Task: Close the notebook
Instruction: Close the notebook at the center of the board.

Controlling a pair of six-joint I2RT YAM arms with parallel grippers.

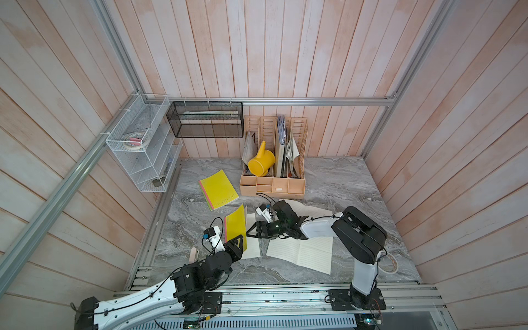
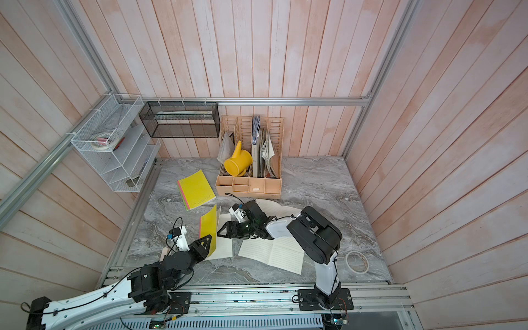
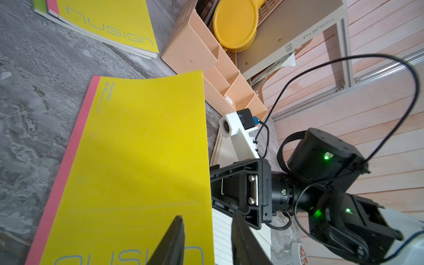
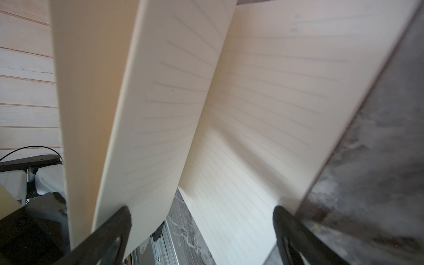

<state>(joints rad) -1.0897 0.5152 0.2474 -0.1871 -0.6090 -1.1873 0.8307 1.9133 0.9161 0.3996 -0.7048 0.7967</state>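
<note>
Closed yellow-covered notebook (image 3: 110, 25): brand "nusign" in pale blue outline lettering across the cover.

Raised yellow notebook cover with pink spine strip (image 3: 137, 149): "A5·40" printed beside the strip. A small word next to it is not legible. The same "nusign" lettering shows in part.

Grey-beige board file (image 3: 298, 34) standing in the peach plastic desk organiser (image 3: 195, 46): "PRESSURE FILE" on its edge.

Yellow notebook cover (image 3: 137, 149), cream lined pages (image 4: 263, 91)

The notebook (image 1: 235, 225) cover stands raised at the left claw (image 1: 241, 240).
</note>
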